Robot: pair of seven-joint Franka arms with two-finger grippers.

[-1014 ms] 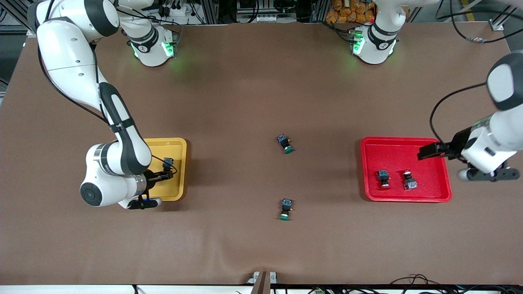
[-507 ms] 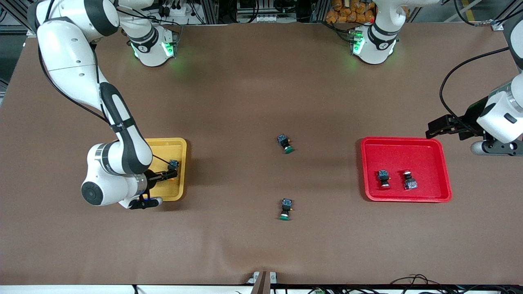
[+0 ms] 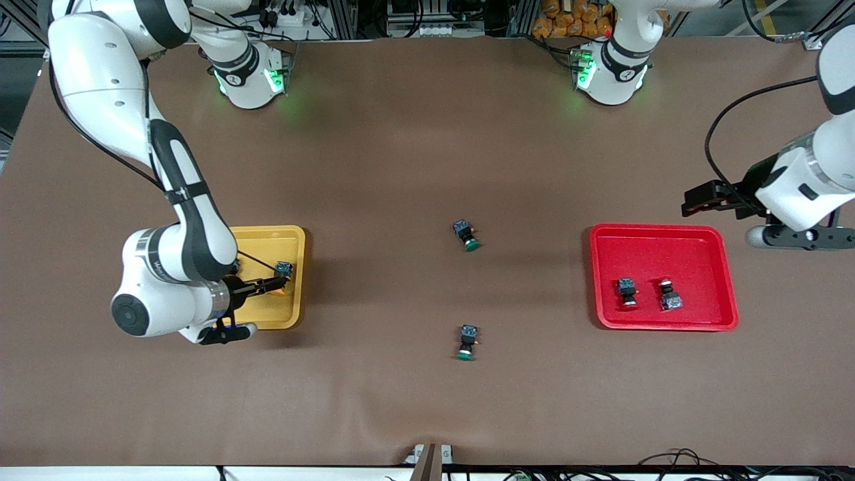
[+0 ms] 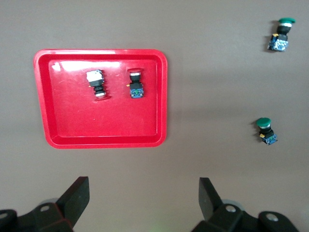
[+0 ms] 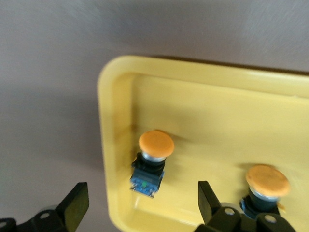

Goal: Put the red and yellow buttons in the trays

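Over at the right arm's end of the bench, I've got the right gripper hanging over the yellow tray, claw spread wide with nothing in it. My right wrist cam shows both orange-yellow buttons sitting in that tray: one close to a rounded corner, lying with its blue-grey block toward the rim, and the second one beside it, partly tucked under a finger from that angle. From the front I can only pick out one of them.

At the left arm's end, the left gripper is up in the air over bare bench just past the red tray, near the edge of the bench, claw also wide open and holding nothing. Both red buttons are in the red tray, side by side, and.

Two green-capped buttons and are lying out mid-bench, well apart from both trays.
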